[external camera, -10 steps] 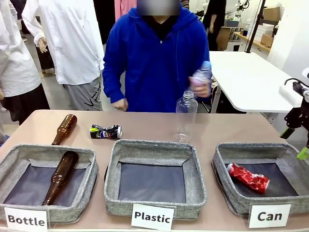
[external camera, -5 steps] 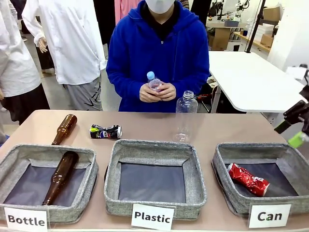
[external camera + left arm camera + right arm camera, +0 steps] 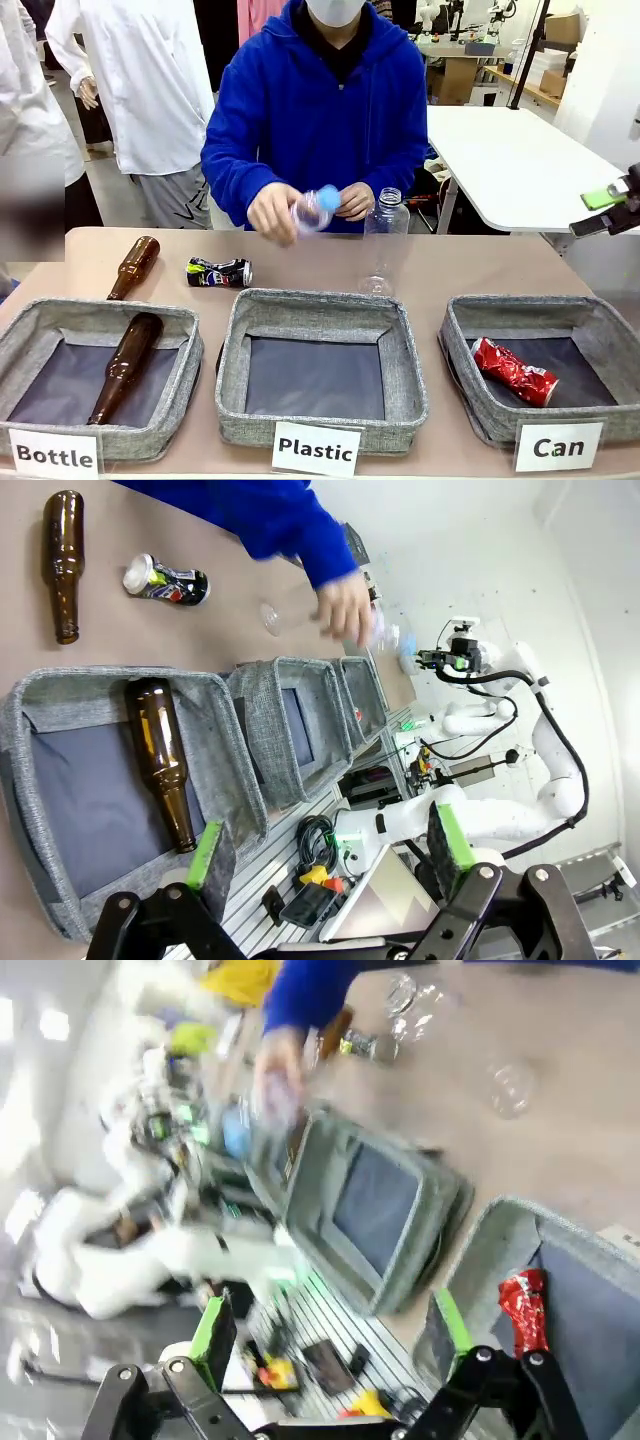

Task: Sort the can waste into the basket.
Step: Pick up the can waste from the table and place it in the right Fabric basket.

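Your red can lies on its side inside the Can basket. The black can lies on the table, just beyond the Plastic basket. Your left hand and right hand both stand released, grasping nothing.

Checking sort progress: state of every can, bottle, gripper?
red can: lying in Can basket
black can: lying on table
brown bottle: lying in Bottle basket
second brown bottle: lying on table
clear bottle: upright, uncapped
small bottle: in person's hand
left gripper: jaws open
right gripper: jaws open
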`<state>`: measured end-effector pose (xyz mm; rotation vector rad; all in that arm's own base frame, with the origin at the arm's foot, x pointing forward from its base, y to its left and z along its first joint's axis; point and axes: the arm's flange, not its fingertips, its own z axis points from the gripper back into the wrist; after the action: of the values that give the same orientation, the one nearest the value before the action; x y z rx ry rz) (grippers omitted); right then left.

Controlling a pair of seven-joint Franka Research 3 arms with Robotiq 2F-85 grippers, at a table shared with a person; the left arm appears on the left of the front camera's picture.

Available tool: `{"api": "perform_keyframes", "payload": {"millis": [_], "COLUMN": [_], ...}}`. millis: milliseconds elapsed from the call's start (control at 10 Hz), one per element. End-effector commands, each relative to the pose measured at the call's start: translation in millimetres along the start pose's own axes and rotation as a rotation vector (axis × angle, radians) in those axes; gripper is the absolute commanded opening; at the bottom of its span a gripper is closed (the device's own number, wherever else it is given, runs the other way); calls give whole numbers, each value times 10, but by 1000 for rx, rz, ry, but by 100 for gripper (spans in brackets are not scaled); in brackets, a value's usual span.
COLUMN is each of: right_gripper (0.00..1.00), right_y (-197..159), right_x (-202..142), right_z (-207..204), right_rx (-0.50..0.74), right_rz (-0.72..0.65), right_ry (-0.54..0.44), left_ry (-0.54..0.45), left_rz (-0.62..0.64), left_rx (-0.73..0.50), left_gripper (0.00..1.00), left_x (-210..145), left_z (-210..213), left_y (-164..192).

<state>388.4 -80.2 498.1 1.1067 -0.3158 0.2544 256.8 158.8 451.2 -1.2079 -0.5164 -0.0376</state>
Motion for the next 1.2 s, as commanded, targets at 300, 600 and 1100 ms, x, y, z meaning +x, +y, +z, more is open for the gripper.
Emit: {"api": "perform_keyframes", "payload": {"millis": [300,600,1100], "right_gripper": [100,100,100], "right_y": [124,124,124], "right_x": [-23,-23,-23], "right_z": [-18,-18,-18], "right_rx": [-23,-23,-23], "right_rz": [131,131,131], "right_ry": [104,104,104], "left_ry": [12,12,12], "left_rz": [9,9,9], "left_rx": [1,1,1], "left_gripper": [100,100,100], "left_x": [-36,-36,-36], "left_z": [22,22,22], "left_y": [-13,-13,-13]}}
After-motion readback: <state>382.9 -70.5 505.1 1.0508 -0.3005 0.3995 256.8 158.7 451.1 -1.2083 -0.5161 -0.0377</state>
